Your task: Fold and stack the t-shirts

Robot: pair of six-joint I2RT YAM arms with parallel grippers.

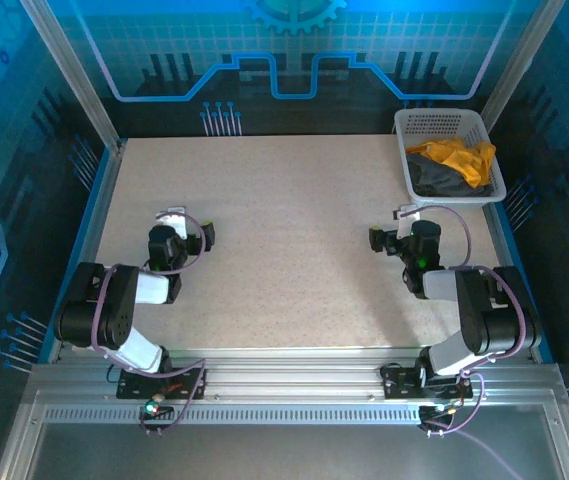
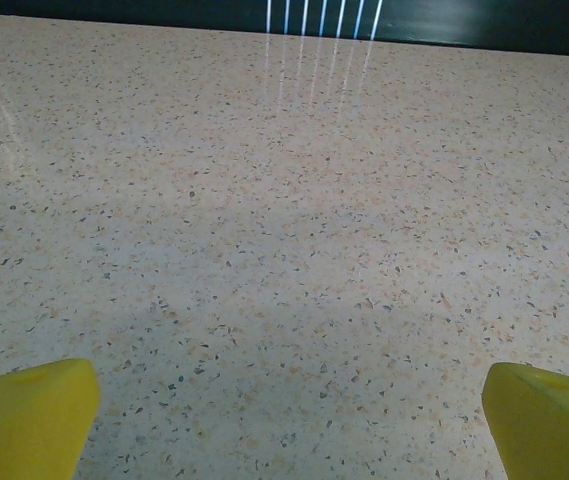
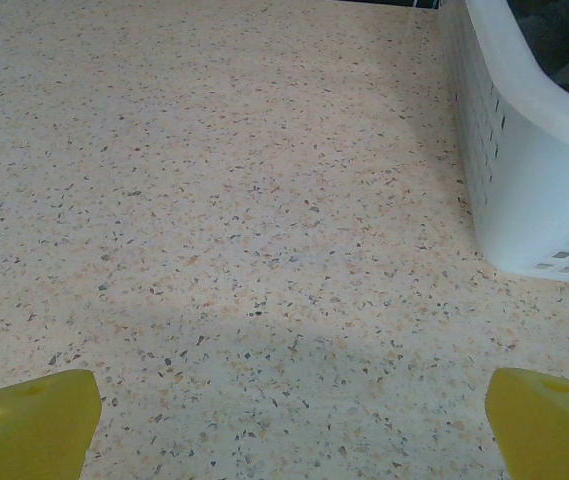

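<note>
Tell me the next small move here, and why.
Probably reach the right gripper toward the basket for the orange-yellow t-shirt: it lies crumpled there with the charcoal grey t-shirt, the basket sits on that arm's side, and the jaws stand open and empty.

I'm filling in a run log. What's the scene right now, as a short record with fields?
basket: white, at the far right of the table
shirts: orange-yellow shirt and dark grey shirt, crumpled together in the basket
left arm: jaws open, empty
right arm: jaws open, empty, near the basket
progress: nothing folded yet
</note>
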